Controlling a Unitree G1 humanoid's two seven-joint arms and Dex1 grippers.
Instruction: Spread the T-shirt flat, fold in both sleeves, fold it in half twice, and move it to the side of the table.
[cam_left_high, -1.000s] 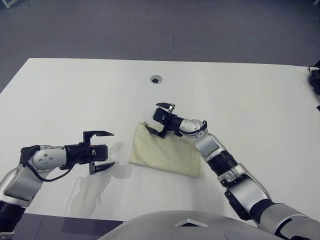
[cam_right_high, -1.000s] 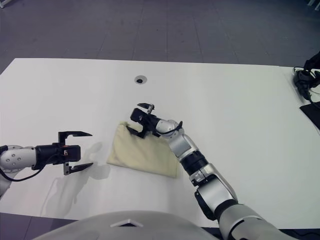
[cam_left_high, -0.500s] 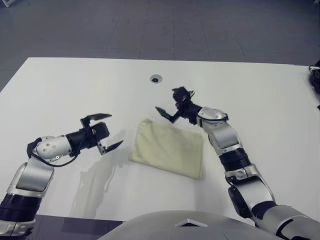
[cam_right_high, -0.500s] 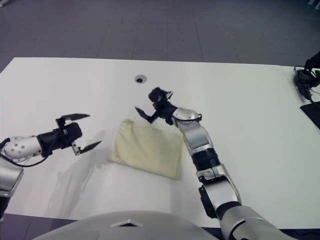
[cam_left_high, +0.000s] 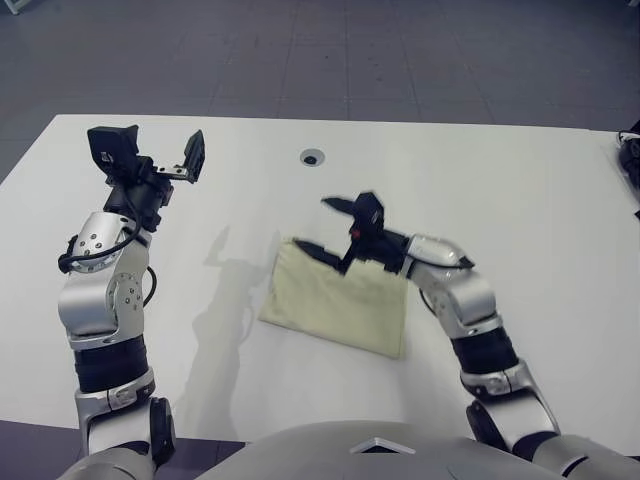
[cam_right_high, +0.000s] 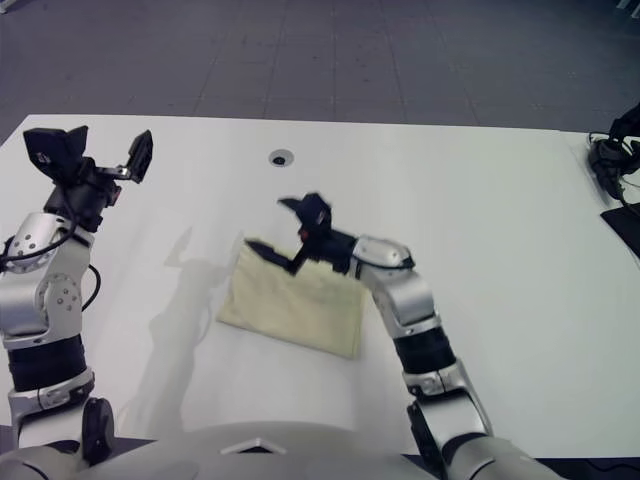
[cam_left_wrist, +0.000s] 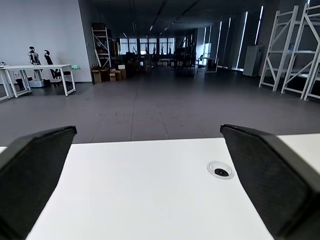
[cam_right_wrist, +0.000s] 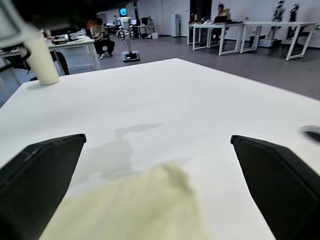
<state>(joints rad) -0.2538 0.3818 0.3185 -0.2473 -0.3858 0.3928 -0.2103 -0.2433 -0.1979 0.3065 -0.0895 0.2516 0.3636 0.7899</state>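
The pale yellow T-shirt lies folded into a small rectangle on the white table, a little right of the middle. My right gripper hovers open just over the shirt's far left corner, with nothing between its fingers. In the right wrist view the T-shirt lies below the two wide-spread dark fingers. My left gripper is raised high over the table's left part, open and empty, pointing away from me. Its fingers stand far apart in the left wrist view.
A round cable hole sits in the table beyond the shirt. Black cables lie at the table's right edge. Bare white table surface stretches left of the shirt and along the far side.
My left arm has swung up from low near the table's front left to high at the left. The right gripper has drawn back a little above the shirt's far corner, staying open.
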